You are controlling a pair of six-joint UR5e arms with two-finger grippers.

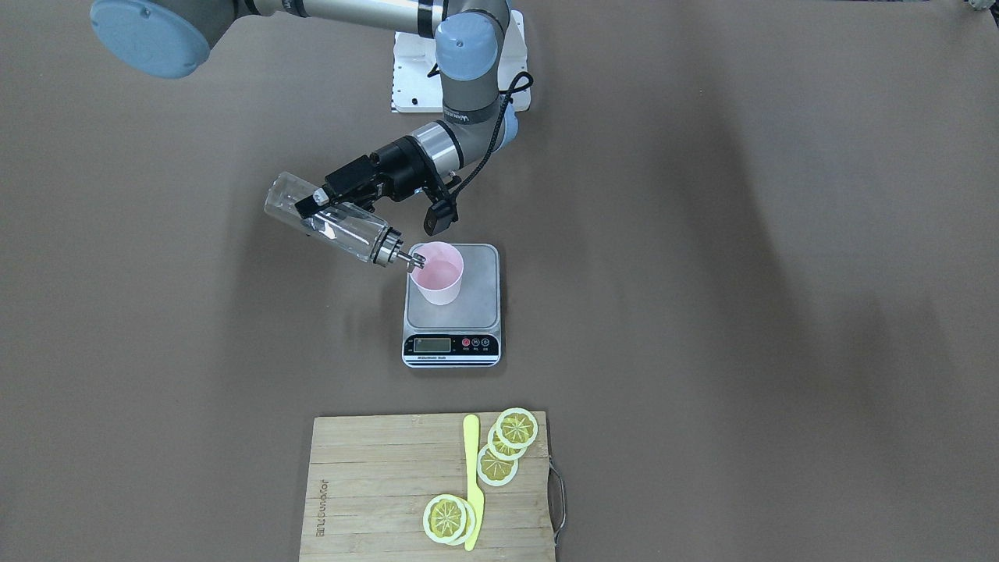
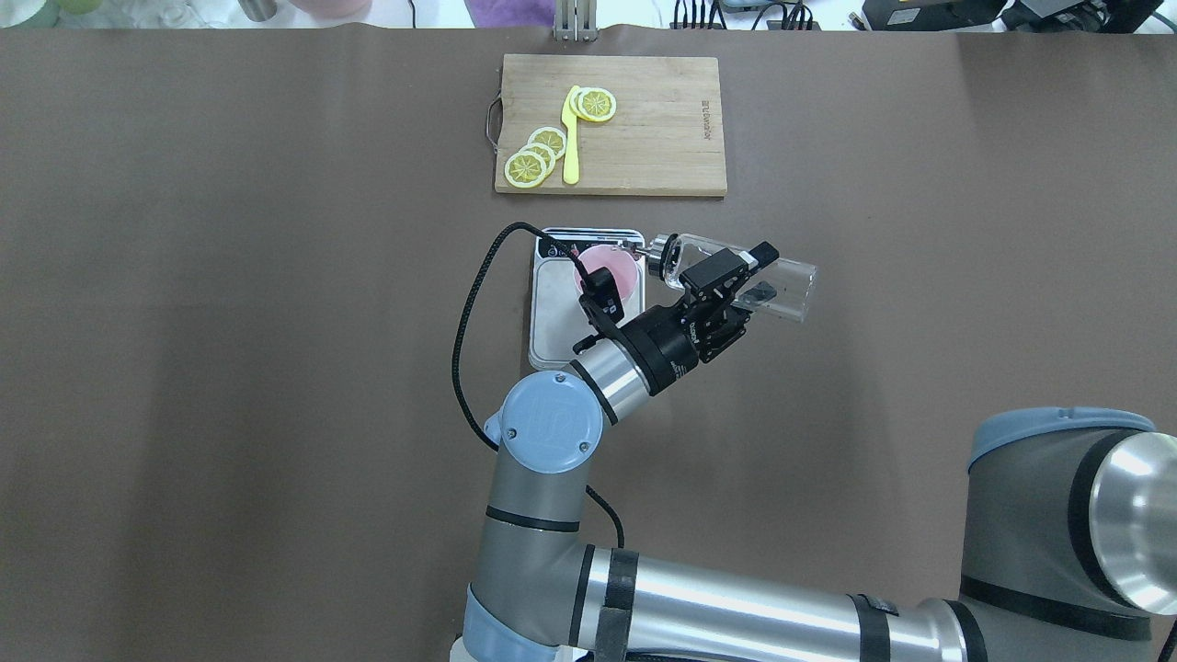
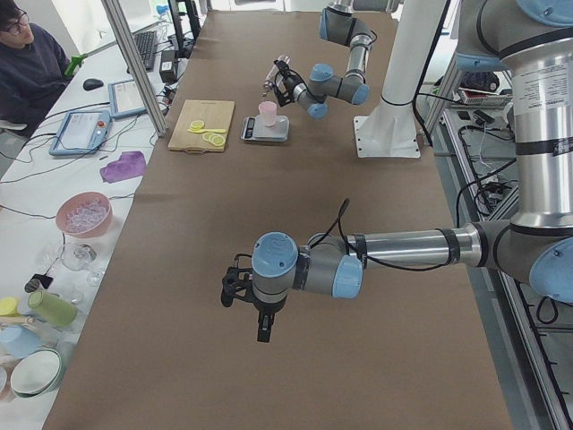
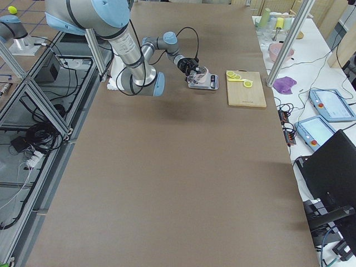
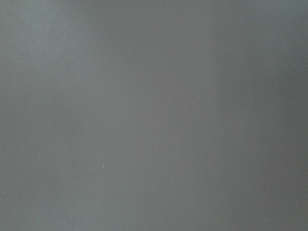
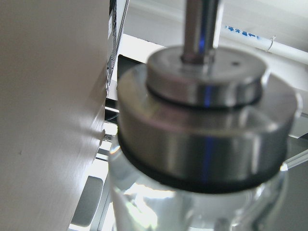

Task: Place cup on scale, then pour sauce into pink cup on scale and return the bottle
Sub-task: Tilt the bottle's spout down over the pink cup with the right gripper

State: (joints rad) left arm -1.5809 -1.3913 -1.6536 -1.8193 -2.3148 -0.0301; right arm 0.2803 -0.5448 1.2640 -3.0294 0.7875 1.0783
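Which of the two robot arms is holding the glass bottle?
The right gripper, tilting the bottle over the cup on the scale; the left gripper hangs far away.

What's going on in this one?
The right pincer grips the clear bottle around its body and holds it tilted, with the metal spout at the rim of the pink cup. The cup stands upright on the scale, so that step is done and this is the pour, though no stream is visible. The left pincer hangs over the table, far from the scale.
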